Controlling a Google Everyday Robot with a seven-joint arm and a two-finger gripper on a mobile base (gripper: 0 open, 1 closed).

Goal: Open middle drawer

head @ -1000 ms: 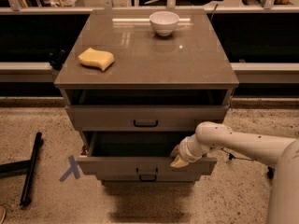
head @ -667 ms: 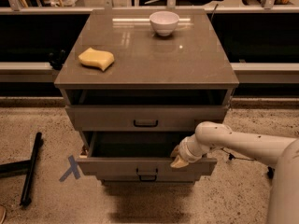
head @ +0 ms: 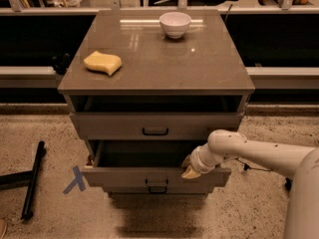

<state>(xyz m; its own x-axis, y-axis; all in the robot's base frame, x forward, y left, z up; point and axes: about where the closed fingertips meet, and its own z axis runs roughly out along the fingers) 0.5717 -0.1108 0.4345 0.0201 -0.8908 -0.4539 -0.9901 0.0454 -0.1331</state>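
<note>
The middle drawer [head: 119, 177] of the grey-brown cabinet is pulled out well past the drawer above it, and its dark inside shows. Its small black bar handle [head: 156, 181] sits at the centre of the front. My gripper [head: 189, 167] is at the top edge of this drawer's front, right of the handle, at the end of my white arm [head: 259, 156] that comes in from the right. The top drawer [head: 114, 126] with its handle [head: 155, 131] stands slightly out under the tabletop. Only a thin strip of the bottom drawer [head: 124, 189] shows below.
On the cabinet top [head: 199, 68] lie a yellow sponge [head: 102, 62] at the left and a white bowl [head: 175, 24] at the back. A black bar [head: 32, 180] lies on the floor at the left, next to a blue tape cross [head: 76, 179]. A counter runs behind the cabinet.
</note>
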